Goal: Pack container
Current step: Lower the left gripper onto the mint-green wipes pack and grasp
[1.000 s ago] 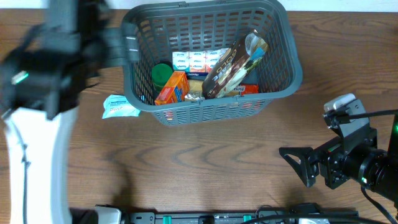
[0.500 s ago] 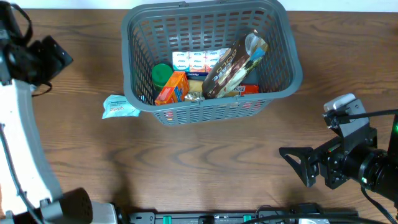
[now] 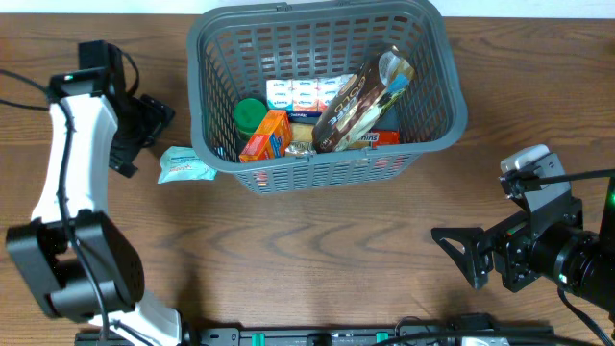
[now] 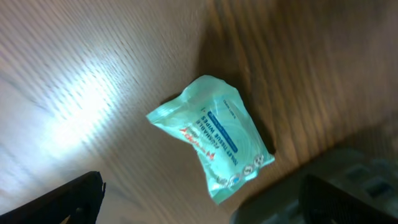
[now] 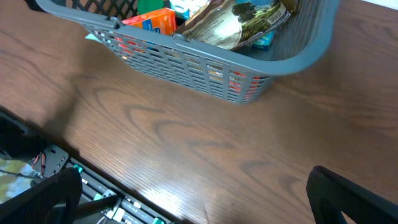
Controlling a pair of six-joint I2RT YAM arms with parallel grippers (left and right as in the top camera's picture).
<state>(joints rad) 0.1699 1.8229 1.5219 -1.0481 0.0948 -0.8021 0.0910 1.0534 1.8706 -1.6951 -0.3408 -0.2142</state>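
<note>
The container [image 3: 442,67] is a dark grey slatted basket at the table's back middle. It holds a brown snack bag [image 3: 360,101], an orange box [image 3: 267,135], a green-lidded jar [image 3: 250,115] and white packs [image 3: 307,93]. A teal wipes packet [image 3: 184,165] lies flat on the table against the basket's left front corner. My left gripper [image 3: 152,135] hovers open just left of it. In the left wrist view the packet [image 4: 214,140] lies ahead of the open left gripper [image 4: 202,186], untouched. My right gripper [image 3: 459,258] stands open and holds nothing at the front right, away from the basket [image 5: 292,59].
The basket's corner [image 4: 280,202] shows dark beside the packet in the left wrist view. A rail with electronics [image 3: 327,336] runs along the table's front edge. Bare wood lies between the basket and that rail.
My left arm has swung down from the upper left and its gripper now hangs beside the teal packet. The right arm and the basket's contents have not moved.
</note>
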